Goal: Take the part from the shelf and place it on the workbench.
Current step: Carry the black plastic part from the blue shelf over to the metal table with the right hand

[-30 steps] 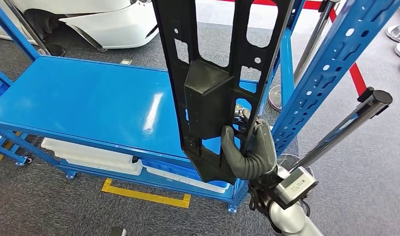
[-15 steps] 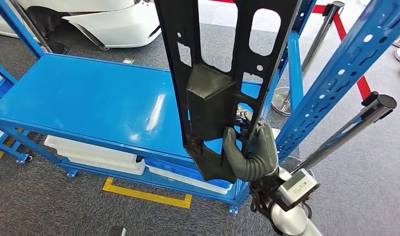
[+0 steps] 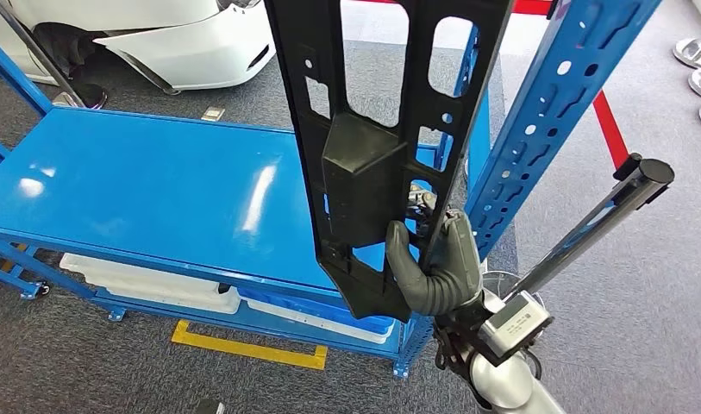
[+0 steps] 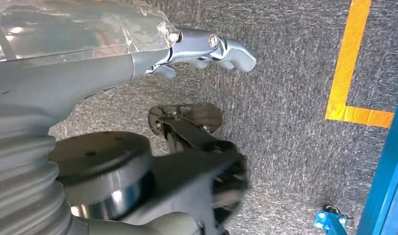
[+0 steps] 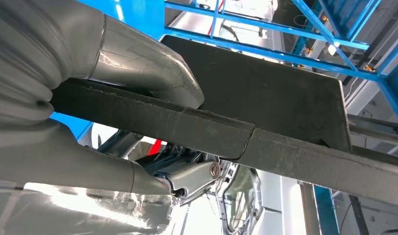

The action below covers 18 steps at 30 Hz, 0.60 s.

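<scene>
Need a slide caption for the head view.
Right hand grips the long black perforated plastic part upright above the glossy blue metal workbench.

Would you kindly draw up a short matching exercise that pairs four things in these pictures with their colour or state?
Things:
1. black part
2. workbench
3. floor tape
4. left hand

Colour or state:
A. yellow, on the grey carpet
B. hangs above the carpet, holding nothing
C. held upright by the right hand
D. blue, glossy top

Pairs: 1-C, 2-D, 3-A, 4-B
</scene>
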Each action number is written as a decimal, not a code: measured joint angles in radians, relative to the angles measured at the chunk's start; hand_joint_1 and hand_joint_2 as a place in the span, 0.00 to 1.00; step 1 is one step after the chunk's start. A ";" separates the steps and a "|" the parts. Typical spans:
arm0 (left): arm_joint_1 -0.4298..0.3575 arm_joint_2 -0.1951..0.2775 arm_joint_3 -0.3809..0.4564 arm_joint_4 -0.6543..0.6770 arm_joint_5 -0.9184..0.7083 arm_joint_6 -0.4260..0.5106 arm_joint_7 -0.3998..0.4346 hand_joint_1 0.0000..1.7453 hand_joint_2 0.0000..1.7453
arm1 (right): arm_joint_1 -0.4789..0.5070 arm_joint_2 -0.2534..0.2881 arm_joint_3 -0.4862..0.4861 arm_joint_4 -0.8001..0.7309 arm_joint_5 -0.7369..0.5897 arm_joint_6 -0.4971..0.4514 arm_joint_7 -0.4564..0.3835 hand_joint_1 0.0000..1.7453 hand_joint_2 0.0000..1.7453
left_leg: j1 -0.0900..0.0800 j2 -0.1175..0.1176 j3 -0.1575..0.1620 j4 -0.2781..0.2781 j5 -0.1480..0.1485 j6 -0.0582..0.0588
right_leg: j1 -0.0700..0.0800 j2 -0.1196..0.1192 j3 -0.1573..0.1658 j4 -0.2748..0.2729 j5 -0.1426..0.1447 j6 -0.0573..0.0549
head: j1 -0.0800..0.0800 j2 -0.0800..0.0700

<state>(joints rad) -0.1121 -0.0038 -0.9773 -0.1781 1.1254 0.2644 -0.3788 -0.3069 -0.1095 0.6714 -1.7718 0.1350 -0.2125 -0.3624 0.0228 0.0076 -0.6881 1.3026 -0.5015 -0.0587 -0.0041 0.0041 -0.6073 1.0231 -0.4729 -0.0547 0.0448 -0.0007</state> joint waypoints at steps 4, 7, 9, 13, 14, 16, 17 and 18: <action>0.001 0.000 0.000 0.000 0.003 0.000 0.000 0.00 1.00 | 0.000 0.000 0.000 0.000 0.000 0.000 0.001 1.00 1.00 | 0.000 -0.001 0.052 -0.156 0.120 0.008 | 0.004 0.008 0.011 0.006 -0.011 0.003 | -0.016 0.000; 0.001 0.000 0.000 0.000 0.001 -0.002 -0.002 0.00 1.00 | 0.000 0.000 0.000 0.000 0.000 -0.005 0.007 1.00 1.00 | -0.004 -0.005 0.086 -0.260 0.154 0.019 | 0.009 0.012 0.007 0.014 -0.017 0.016 | -0.021 0.000; 0.001 0.000 0.000 0.000 -0.001 -0.003 -0.003 0.00 1.00 | 0.001 0.000 0.000 0.000 0.001 -0.008 0.013 1.00 1.00 | -0.005 -0.005 0.086 -0.266 0.155 0.029 | 0.007 0.011 0.005 0.016 -0.019 0.025 | -0.014 0.000; 0.000 0.000 0.001 0.000 -0.003 -0.004 -0.004 0.00 1.00 | 0.002 0.000 -0.001 -0.001 0.005 -0.012 0.017 1.00 1.00 | -0.004 -0.003 0.090 -0.274 0.158 0.048 | 0.000 0.005 -0.063 0.168 -0.104 0.042 | 0.006 0.000; 0.000 0.000 0.001 0.000 -0.004 -0.005 -0.004 0.00 1.00 | 0.003 -0.001 -0.001 -0.001 0.006 -0.013 0.018 1.00 1.00 | -0.006 -0.003 0.090 -0.273 0.157 0.050 | -0.001 0.005 -0.097 0.235 -0.132 0.045 | 0.013 0.000; 0.001 0.000 0.001 0.000 -0.004 -0.007 -0.004 0.00 1.00 | 0.007 -0.001 -0.001 -0.001 0.006 -0.014 0.019 1.00 1.00 | -0.008 -0.003 0.091 -0.273 0.156 0.052 | -0.002 0.005 -0.137 0.305 -0.143 0.045 | 0.026 0.000; 0.001 0.000 0.001 0.000 -0.004 -0.007 -0.004 0.00 1.00 | 0.007 -0.002 -0.001 -0.001 0.006 -0.014 0.020 1.00 1.00 | -0.009 -0.003 0.093 -0.273 0.155 0.052 | -0.002 0.005 -0.129 0.283 -0.119 0.043 | 0.031 0.000; 0.001 0.000 0.001 0.000 -0.004 -0.008 -0.004 0.00 1.00 | 0.008 -0.002 -0.001 -0.001 0.007 -0.014 0.020 1.00 1.00 | -0.010 -0.004 0.096 -0.273 0.153 0.052 | -0.001 0.005 -0.103 0.225 -0.082 0.038 | 0.036 0.000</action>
<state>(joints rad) -0.1113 -0.0034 -0.9762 -0.1778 1.1215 0.2564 -0.3832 -0.2991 -0.1113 0.6703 -1.7727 0.1417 -0.2262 -0.3425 0.0126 0.0035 -0.5917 1.0295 -0.3484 -0.0069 -0.0051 0.0089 -0.7099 1.2478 -0.5547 -0.0166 0.0809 -0.0007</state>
